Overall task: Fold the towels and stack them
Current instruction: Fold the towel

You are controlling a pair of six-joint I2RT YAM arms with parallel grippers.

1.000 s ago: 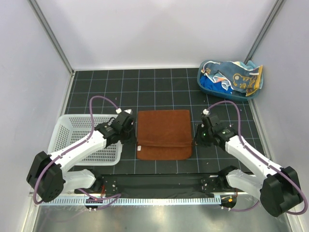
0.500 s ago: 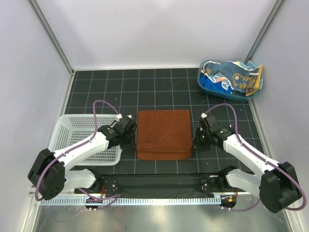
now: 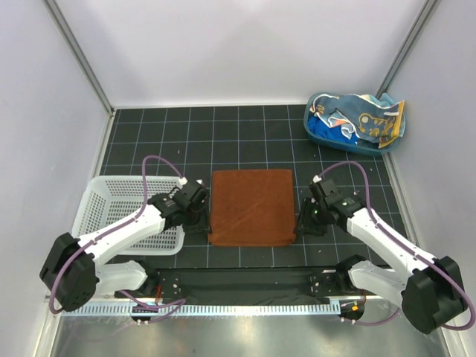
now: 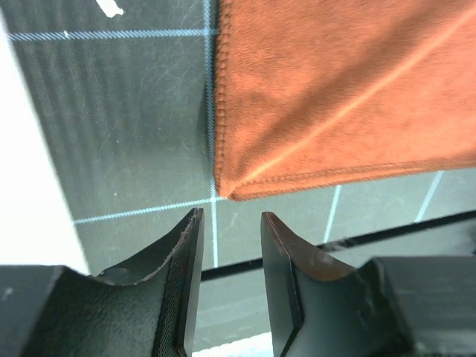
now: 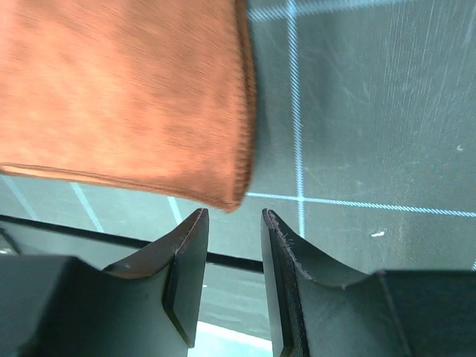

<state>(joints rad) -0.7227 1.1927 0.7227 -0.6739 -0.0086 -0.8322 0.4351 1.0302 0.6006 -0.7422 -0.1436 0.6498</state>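
Two grippers: left gripper point(image 3: 197, 221) and right gripper point(image 3: 306, 224), both narrowly parted, holding nothing.
Towel: rust-brown towel point(image 3: 251, 207) flat on mat point(image 3: 245, 141), between them.
Key relation: its near corners lie just ahead of each fingertip pair, both arms equally near.

This is a robotics lab test cell, not a home or a shop. Plain white panel walls point(image 3: 245, 52) close in three sides, held at the corners by bare aluminium posts point(image 3: 78, 56). The working surface is a black mat point(image 3: 245, 141) ruled with a fine white grid (the lines show in both wrist views too). Two white-and-black arms, the left arm point(image 3: 126, 230) and the right arm point(image 3: 387, 238), are bolted to a black base plate point(image 3: 245, 282) at the near edge, with purple cables point(image 3: 155, 157) looping loose above them. The props are few and plain: a white mesh basket point(image 3: 134, 179), a blue tub point(image 3: 312, 132) and one rust-brown towel point(image 3: 251, 207) lying flat.
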